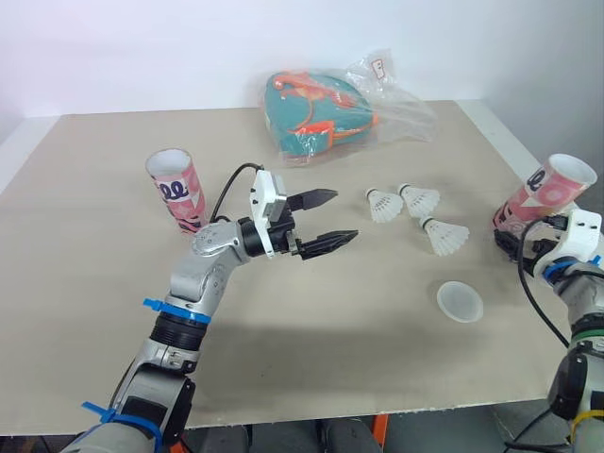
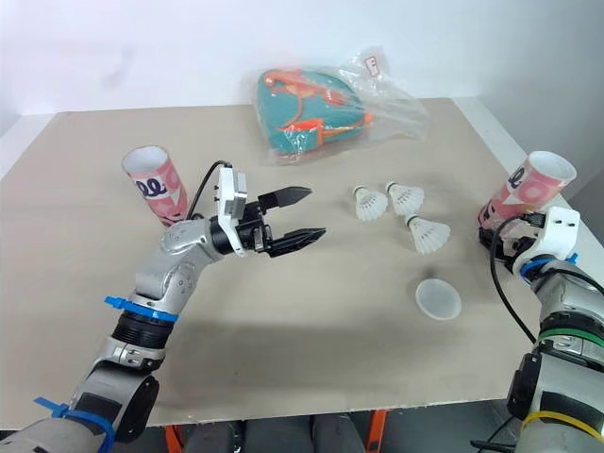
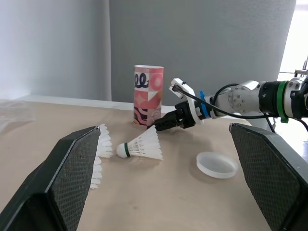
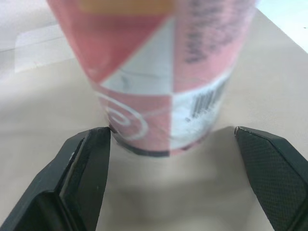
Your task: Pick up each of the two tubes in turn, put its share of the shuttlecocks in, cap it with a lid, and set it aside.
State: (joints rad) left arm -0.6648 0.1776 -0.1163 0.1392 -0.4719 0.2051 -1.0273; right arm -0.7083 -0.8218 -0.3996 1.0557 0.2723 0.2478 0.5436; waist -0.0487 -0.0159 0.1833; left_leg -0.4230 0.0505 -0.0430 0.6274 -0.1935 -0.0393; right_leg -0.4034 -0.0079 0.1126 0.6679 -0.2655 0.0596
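Nothing is filled or capped yet: the right-hand pink patterned cardboard tube (image 1: 547, 193) is merely straddled by the spread fingers of the right gripper (image 4: 172, 134), and the left gripper (image 1: 345, 215) is held agape.

A wide beige table (image 1: 330, 321) has a matt top with a pale white strip running along its left and right sides. At the far edge, close to the plain white wall (image 1: 142, 47), lies a teal bag (image 1: 307, 118) with orange trim and orange markings. It is sealed inside a crinkled clear plastic wrapper (image 1: 406, 109), whose loose end spreads out on the bag's right side. A small white label (image 1: 380, 66) with a red mark sits at the wrapper's far corner. Under the near edge of the table a bit of orange frame (image 1: 377, 423) shows. In the left wrist view a grey wall (image 3: 202, 33) stands behind the table
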